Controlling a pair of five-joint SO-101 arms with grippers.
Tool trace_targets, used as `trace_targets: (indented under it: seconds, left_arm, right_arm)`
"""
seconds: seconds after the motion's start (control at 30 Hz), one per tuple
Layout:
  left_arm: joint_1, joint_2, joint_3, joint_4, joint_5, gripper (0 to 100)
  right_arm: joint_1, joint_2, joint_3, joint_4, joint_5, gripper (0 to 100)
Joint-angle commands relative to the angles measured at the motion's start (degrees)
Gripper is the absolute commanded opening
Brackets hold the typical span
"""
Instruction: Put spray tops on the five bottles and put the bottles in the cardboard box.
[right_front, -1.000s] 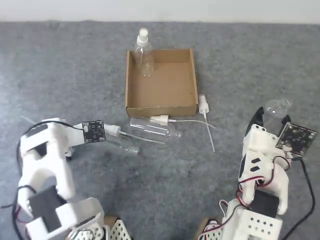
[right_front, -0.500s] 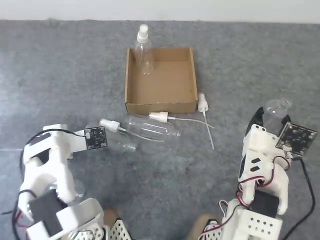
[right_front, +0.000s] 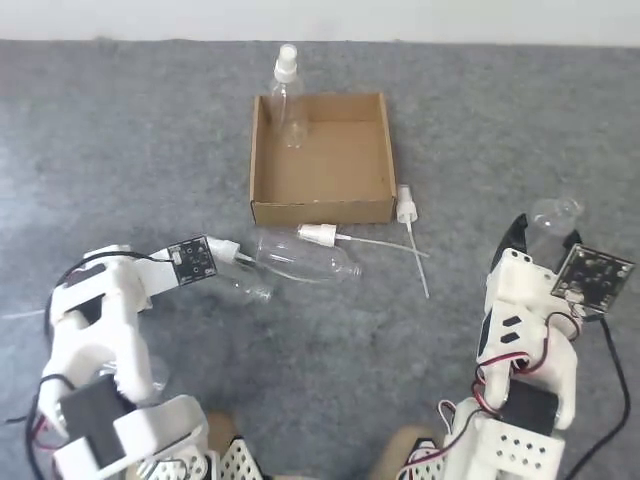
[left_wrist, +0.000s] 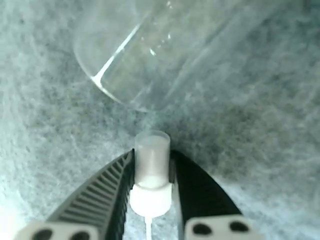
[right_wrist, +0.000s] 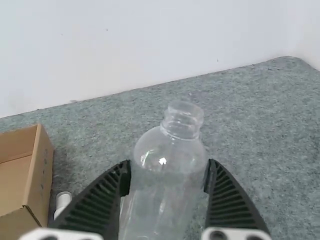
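My left gripper (right_front: 216, 250) is shut on a white spray top (left_wrist: 150, 169), just short of the rounded end of a clear bottle (left_wrist: 150, 45) lying on the carpet. Three clear bottles lie there: one partly hidden by my left arm and two in front of the cardboard box (right_front: 320, 212). A capped bottle (right_front: 288, 98) leans at the box's far left corner. My right gripper (right_wrist: 167, 175) is shut on an uncapped bottle (right_wrist: 171, 150), held upright right of the box (right_wrist: 22, 175); from above that gripper (right_front: 545, 232) and bottle (right_front: 554, 213) sit at the right.
Two loose spray tops with long tubes lie near the box's front: one (right_front: 318, 234) beside a lying bottle, one (right_front: 405, 205) by the front right corner. Grey carpet covers the table. A white wall stands behind.
My left gripper has closed on the spray top. The right arm and its bottle have stayed put.
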Motion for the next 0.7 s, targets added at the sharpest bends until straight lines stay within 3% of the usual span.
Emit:
trace_targets:
  seconds: [0.0, 0.27, 0.67]
  left_arm:
    - [1.1, -5.5, -1.0, 8.1, 1.1, 4]
    - [3.9, -22.6, -0.7, 24.4, 4.1, 1]
    - [3.9, -33.8, -1.5, 35.6, 5.2, 1]
  right_arm:
    - [-0.5, -0.8, -0.9, -1.6, 1.0, 10.3]
    - [-0.6, -0.7, -0.9, -1.6, 1.0, 10.3]
    - [-0.6, -0.7, -0.9, -1.6, 1.0, 10.3]
